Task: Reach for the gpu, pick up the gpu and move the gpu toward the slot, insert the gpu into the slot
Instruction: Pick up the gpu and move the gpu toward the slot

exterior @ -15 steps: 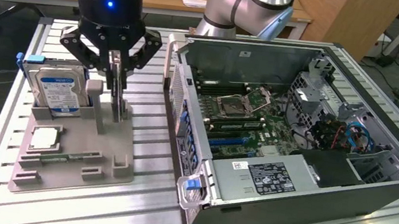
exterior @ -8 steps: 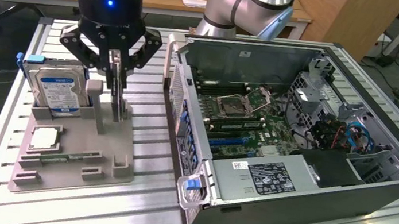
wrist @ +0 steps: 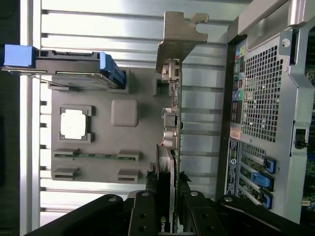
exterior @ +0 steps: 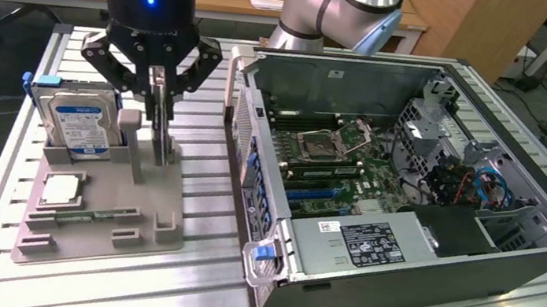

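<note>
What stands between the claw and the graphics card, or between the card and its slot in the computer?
Nothing visible separates the claw from the graphics card, which stands upright in the gray holder. Between card and slot rises the case wall beside the holder; the case is open on top, and nothing visible covers the slot.

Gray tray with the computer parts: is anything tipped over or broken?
Nothing stands out. The gpu stands upright in the gray tray with the hand closed on its top edge; the hard drive stands straight too.
</note>
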Motion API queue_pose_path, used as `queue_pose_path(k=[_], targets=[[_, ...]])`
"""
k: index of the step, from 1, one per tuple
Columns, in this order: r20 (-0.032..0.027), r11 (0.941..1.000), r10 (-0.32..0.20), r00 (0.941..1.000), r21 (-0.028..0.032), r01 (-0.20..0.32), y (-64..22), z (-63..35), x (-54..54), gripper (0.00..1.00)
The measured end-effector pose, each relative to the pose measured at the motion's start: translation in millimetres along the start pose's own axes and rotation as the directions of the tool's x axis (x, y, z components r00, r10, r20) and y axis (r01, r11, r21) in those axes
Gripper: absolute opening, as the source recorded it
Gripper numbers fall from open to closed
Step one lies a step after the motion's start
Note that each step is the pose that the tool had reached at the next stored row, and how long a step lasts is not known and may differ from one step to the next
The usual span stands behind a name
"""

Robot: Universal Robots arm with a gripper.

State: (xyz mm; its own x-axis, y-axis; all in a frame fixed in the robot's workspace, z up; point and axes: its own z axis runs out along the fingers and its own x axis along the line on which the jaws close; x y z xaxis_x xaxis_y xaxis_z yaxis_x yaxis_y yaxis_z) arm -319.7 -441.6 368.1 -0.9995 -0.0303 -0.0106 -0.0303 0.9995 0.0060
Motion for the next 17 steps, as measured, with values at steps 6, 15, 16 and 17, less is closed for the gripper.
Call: queue_pose_path(k=[6,15,16,17], targets=[[-0.0002,1.0,0.0,1.0,0.0052,0.0,0.1,-8.4,0.4,0.26],[-0.0001,1.0,0.0,1.0,0.0051,0.0,0.1,-11.5,0.5,0.26],[-0.0001,1.0,0.0,1.0,0.0051,0.0,0.1,-11.8,0.5,0.26],[-0.0001,1.0,0.0,1.0,0.0051,0.0,0.1,-12.0,0.5,0.26]])
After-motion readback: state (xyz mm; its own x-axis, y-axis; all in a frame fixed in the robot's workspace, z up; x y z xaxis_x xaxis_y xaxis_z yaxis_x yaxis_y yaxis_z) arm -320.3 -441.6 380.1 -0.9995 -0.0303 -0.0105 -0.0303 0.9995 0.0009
